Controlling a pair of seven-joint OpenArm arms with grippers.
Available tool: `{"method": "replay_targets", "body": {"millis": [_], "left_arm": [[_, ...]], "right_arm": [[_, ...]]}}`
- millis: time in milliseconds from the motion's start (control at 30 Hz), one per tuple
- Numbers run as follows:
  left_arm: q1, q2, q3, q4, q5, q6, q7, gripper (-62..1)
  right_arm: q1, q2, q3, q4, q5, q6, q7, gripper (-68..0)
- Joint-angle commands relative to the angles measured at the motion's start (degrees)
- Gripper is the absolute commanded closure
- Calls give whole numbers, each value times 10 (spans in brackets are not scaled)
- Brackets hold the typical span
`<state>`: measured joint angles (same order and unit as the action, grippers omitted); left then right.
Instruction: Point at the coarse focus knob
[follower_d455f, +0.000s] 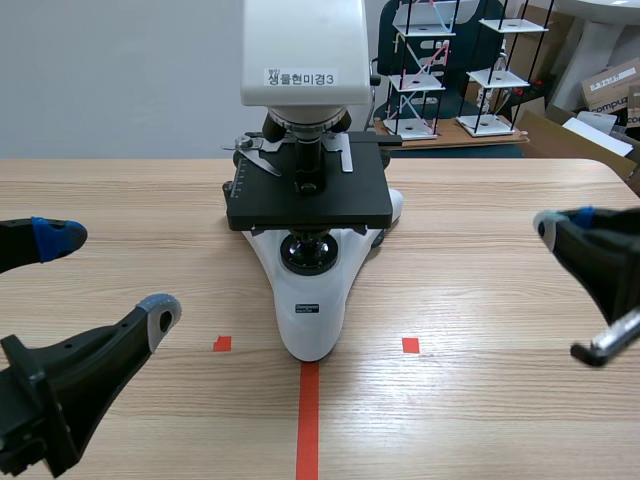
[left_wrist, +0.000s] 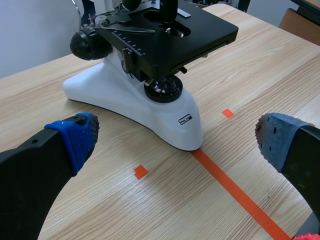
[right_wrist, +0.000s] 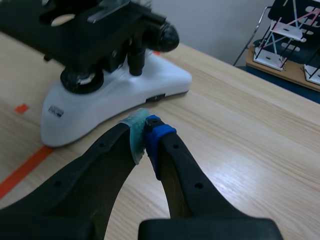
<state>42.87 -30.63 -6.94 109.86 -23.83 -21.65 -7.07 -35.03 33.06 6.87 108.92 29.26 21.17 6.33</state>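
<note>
Coarse focus knob (left_wrist: 89, 45) sits low on the side of the microscope (follower_d455f: 310, 300), mid-table toward the far edge. Right gripper (right_wrist: 146, 135) has its pads together near the right edge, well short of it. Left gripper (follower_d455f: 110, 272) is spread wide by the left edge. Pointing not yet done.

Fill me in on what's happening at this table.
Nothing is being handled yet. A microscope stands on the wooden table. The left gripper hangs open on one side of it. The right gripper is shut on nothing on the other side. Both are apart from the microscope, and neither touches its black focus knob.
</note>
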Motion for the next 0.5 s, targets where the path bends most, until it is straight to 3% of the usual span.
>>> {"method": "replay_targets", "body": {"millis": [0,200,267,467], "left_arm": [[0,1,-1,6,-4,-2,-8,-623],[0,1,-1,6,-4,-2,-8,-623],[0,1,-1,6,-4,-2,-8,-623],[0,1,-1,6,-4,-2,-8,-623]], "right_arm": [[41,8,-1,5,22,-2,-18,2],[179,8,-2,5,58,-4,-113,2],[227,8,-6,5,69,-18,-146,2],[382,7,-69,-34,75,-39,-228,2]]}}
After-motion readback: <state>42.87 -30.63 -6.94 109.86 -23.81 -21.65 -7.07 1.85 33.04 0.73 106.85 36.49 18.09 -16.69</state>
